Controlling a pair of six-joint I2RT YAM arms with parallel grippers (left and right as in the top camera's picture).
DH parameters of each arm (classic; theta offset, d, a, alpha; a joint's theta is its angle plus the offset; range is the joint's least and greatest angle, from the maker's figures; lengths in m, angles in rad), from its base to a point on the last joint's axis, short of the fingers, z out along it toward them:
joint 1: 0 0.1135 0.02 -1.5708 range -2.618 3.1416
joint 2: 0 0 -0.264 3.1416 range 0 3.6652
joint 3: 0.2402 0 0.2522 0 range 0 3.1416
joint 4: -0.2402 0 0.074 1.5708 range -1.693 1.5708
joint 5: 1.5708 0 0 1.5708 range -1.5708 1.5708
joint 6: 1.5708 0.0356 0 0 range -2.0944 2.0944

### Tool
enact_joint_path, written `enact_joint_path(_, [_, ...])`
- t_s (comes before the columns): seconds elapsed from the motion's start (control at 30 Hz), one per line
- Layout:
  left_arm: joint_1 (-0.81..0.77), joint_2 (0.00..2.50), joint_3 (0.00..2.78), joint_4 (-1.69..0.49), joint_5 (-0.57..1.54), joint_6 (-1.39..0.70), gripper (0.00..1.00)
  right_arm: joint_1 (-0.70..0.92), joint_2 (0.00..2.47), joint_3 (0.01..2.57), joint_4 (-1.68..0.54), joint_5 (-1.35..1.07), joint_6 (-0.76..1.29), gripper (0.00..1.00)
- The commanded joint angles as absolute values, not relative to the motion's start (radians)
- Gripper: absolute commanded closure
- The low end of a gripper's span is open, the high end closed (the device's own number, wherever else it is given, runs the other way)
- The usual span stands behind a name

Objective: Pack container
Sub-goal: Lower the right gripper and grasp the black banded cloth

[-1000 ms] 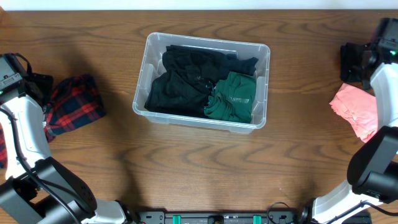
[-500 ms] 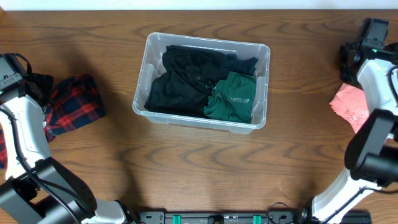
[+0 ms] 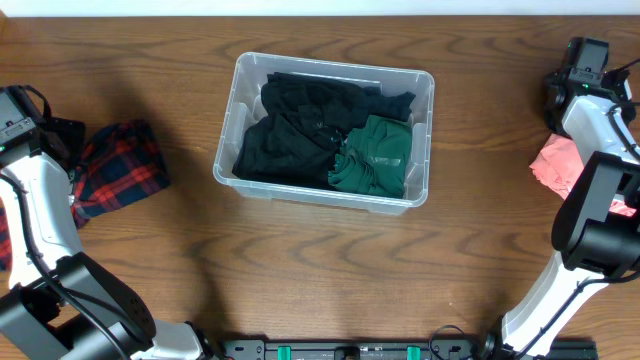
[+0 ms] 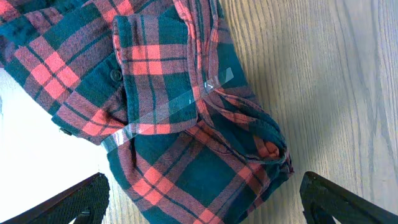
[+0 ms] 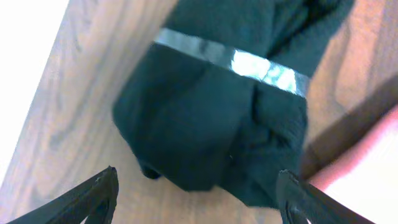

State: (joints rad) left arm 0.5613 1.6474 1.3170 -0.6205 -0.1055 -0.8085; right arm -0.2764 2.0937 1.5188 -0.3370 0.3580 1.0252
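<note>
Clear plastic container [image 3: 320,197] sits at table centre, slightly toward the far edge, a little skewed to the table edges. Upright, open top, no lid on it. Contents: black garment [image 3: 288,130] fills the left and back, and a green garment [image 3: 378,155] is bunched in the front-right corner, touching the black one. Both lie below the rim.

Wood-grain table [image 3: 320,270] under everything.

Left side: red/dark plaid shirt [image 3: 122,168] is folded into a bundle on the table, well apart from the container. Left wrist view shows a clear tape band [image 4: 163,115] across it. The shirt lies on the wood table, which glare turns white in places. Left gripper [image 4: 205,202] hovers over the shirt, jaws released and spread wide. Only the two tips are in frame, with nothing between them gripped.

Right side: pink garment [image 3: 562,165] lies near the right edge, well apart from the container, partly hidden by the right arm. Right wrist view shows a dark cloth bundle [image 5: 205,143] with a shiny tape band [image 5: 233,62] around it, lying on the wood, with pink just beside it at the lower right. Right gripper [image 5: 199,199] is above that bundle, jaws released and wide apart. Can't tell whether the tips touch the cloth.
</note>
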Motion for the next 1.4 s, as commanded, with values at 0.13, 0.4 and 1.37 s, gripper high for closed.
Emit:
enact_joint_path(0.13, [0.566, 1.656, 1.317, -0.62, -0.121, -0.81, 0.02, -0.317, 2.106, 1.516, -0.295, 0.37, 1.009, 0.19])
enact_joint_path(0.4, [0.566, 1.656, 1.317, -0.62, -0.121, -0.81, 0.02, -0.336, 2.114, 1.516, -0.274, 0.398, 1.016, 0.14])
enact_joint_path(1.37, [0.566, 1.656, 1.317, -0.62, -0.121, -0.81, 0.02, -0.378, 2.295, 1.516, -0.191, 0.366, 1.099, 0.12])
